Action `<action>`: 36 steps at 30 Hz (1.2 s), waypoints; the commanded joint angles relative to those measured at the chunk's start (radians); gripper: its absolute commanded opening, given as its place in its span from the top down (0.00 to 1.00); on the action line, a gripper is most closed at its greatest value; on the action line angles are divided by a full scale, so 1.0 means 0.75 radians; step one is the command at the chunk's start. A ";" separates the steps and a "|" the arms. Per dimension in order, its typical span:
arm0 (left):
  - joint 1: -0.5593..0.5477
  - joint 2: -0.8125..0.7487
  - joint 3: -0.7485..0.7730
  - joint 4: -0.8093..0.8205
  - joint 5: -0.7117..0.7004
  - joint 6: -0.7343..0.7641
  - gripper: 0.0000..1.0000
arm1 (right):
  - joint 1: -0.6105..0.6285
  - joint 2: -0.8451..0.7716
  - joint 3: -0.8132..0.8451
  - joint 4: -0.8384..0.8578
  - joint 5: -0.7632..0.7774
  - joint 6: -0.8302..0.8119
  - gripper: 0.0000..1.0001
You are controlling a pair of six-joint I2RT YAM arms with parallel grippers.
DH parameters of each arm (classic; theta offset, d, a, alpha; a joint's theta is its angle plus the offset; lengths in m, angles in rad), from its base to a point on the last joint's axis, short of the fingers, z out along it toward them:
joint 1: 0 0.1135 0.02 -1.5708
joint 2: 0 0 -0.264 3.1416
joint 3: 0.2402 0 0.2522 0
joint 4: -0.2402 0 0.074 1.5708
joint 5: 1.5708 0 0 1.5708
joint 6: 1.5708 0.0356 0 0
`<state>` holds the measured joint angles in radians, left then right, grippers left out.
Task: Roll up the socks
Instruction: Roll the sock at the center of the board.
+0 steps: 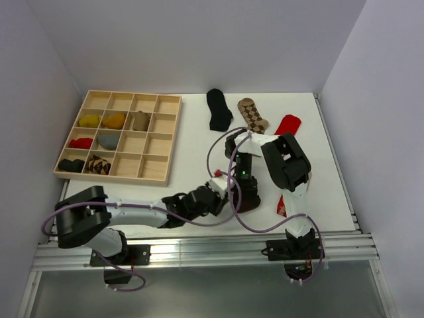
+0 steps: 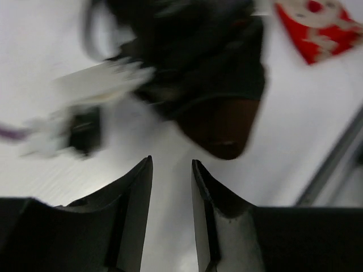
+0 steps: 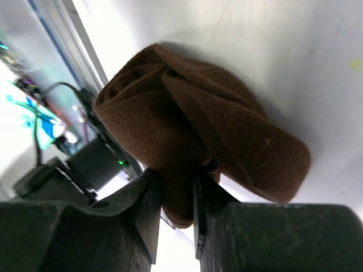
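Note:
My right gripper [image 3: 177,181] is shut on a dark brown sock [image 3: 198,124], folded over into a loose roll and pressed against the white table. In the top view this gripper [image 1: 246,196] points down near the front middle, with the brown sock [image 1: 250,203] under it. My left gripper [image 2: 172,161] is open and empty, a little short of the brown sock [image 2: 224,127]; in the top view it [image 1: 217,199] sits just left of the right gripper. A black sock [image 1: 218,109], a brown argyle sock [image 1: 253,114] and a red sock [image 1: 288,124] lie flat at the back.
A pale wooden grid tray [image 1: 149,172] at the left holds several rolled socks. A red sock with a white figure [image 1: 281,205] lies right of the grippers and shows in the left wrist view [image 2: 317,28]. Purple cables loop over the arms. A metal rail runs along the front edge.

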<state>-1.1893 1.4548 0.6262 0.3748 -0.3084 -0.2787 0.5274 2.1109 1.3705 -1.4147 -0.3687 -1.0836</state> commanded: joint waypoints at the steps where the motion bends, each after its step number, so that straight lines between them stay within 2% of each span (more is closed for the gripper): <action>1: -0.124 0.107 0.155 0.110 0.057 0.138 0.61 | 0.017 0.055 0.060 0.078 -0.102 0.009 0.79; 3: -0.153 0.142 0.192 0.122 0.017 0.124 0.61 | 0.017 0.063 0.061 0.090 -0.106 0.021 0.79; 8: -0.165 0.198 0.198 0.161 0.088 0.128 0.57 | 0.019 0.063 0.042 0.121 -0.106 0.036 0.79; 17: -0.169 0.386 0.329 0.140 0.198 0.155 0.54 | 0.015 0.082 0.059 0.135 -0.110 0.060 0.79; 26: -0.118 0.472 0.286 0.204 0.221 0.057 0.54 | 0.013 0.082 0.073 0.162 -0.134 0.087 0.79; 29: -0.090 0.480 0.280 0.220 0.268 0.022 0.61 | 0.011 0.076 0.069 0.176 -0.144 0.091 0.78; 30: -0.075 0.496 0.282 0.208 0.276 0.012 0.68 | 0.005 0.069 0.071 0.180 -0.157 0.101 0.76; 32: -0.063 0.513 0.284 0.202 0.305 -0.005 0.74 | 0.000 0.059 0.071 0.201 -0.173 0.117 0.73; 33: -0.057 0.531 0.282 0.200 0.311 -0.011 0.81 | -0.004 0.051 0.071 0.207 -0.177 0.121 0.72; 36: -0.047 0.568 0.290 0.169 0.340 -0.039 0.94 | -0.024 0.020 0.077 0.221 -0.206 0.130 0.68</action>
<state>-1.2308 1.8256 0.8398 0.5209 -0.1055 -0.2718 0.5171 2.1475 1.4006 -1.4242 -0.4351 -0.9802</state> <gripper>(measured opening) 0.089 0.321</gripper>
